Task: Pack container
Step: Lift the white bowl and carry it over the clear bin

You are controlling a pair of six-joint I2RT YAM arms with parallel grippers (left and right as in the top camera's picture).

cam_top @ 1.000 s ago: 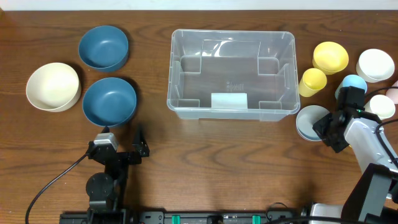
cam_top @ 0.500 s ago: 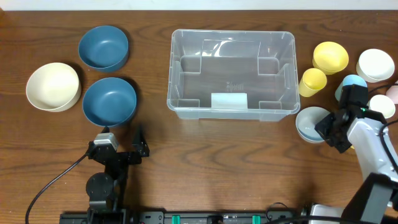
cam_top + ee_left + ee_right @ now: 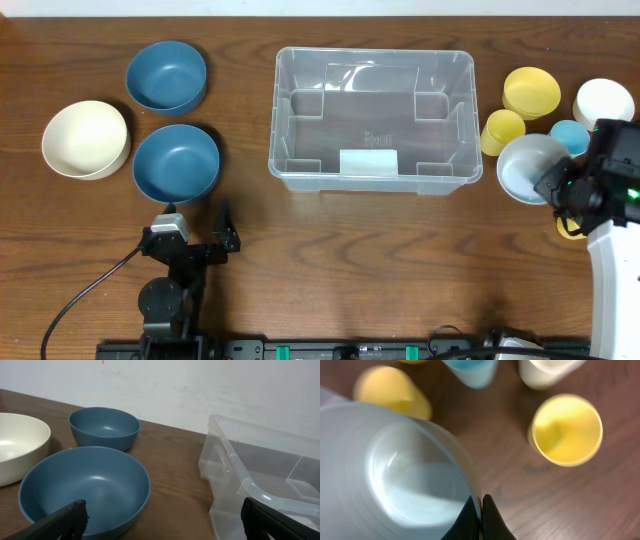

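At the centre of the counter (image 3: 330,260) the container (image 3: 372,55) sits empty, with only a whitish label on its base, so we judge the packing barely begun: nothing is inside yet. Our right end effector (image 3: 560,187) is pinched tight on the rim of a pale bowl (image 3: 530,165), just right of the container; the bowl looks held off the counter, though we cannot be sure, and we take it for the first piece to go in. Our left end effector (image 3: 197,232) stands wide and holds nothing, near the front edge. All the other pieces are left to pack. We count one container. On its left are a far blue bowl (image 3: 166,75), a near blue bowl (image 3: 176,163) and a cream bowl (image 3: 85,138). On its right are the held pale bowl, a white bowl (image 3: 603,103), a yellow bowl (image 3: 531,92), a yellow cup (image 3: 502,131), a second yellow cup (image 3: 567,229) half under the arm, and a light-blue cup (image 3: 568,135). That makes nine loose pieces, and the right arm may hide more.
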